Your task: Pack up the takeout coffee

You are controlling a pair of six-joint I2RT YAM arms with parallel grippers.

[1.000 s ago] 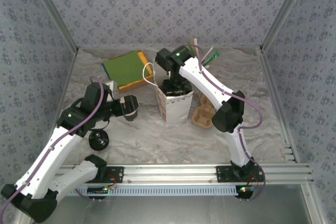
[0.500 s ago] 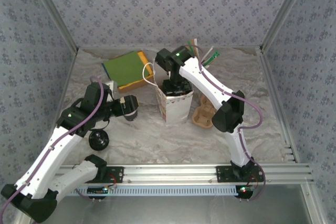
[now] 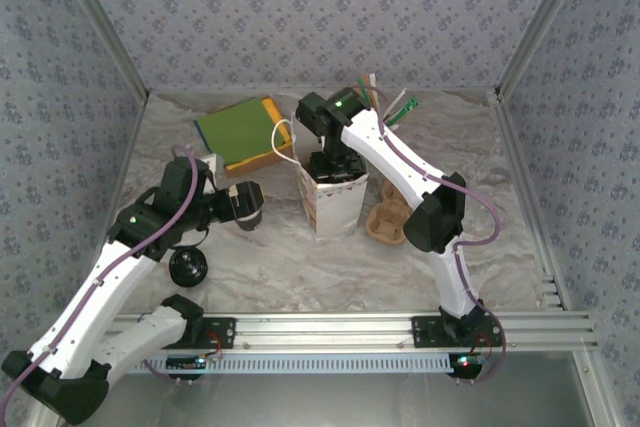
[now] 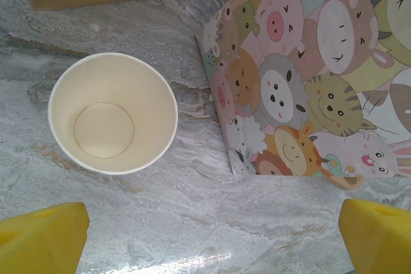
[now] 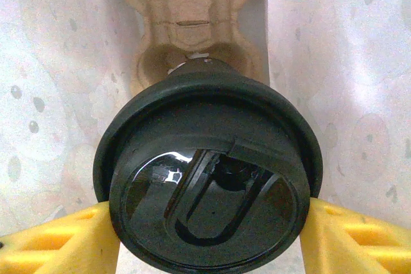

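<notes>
The right gripper (image 3: 335,161) hangs over the open mouth of the paper bag (image 3: 335,205), which stands upright in the middle of the table (image 3: 300,267). In the right wrist view its yellow fingers (image 5: 54,243) are pinched against both sides of the takeout coffee (image 5: 209,197). The cup hangs upright between them, its round black lid facing the camera. Past the cup, between the bag's pale inner walls, lies a moulded pulp cup carrier (image 5: 189,20). Whether the cup touches it cannot be told. To the left of the bag, the left gripper (image 4: 209,242) points down with its yellow fingertips spread wide and nothing between them. Just beyond them a lidless paper cup (image 4: 112,113) with a cream inside stands on the marbled surface. It is near the bag's cartoon-animal side but apart from it. A cardboard box (image 3: 240,134) holding green and yellow sheets sits at the far left. A loose black lid (image 3: 188,267) lies near the left arm, well apart from the bag.
</notes>
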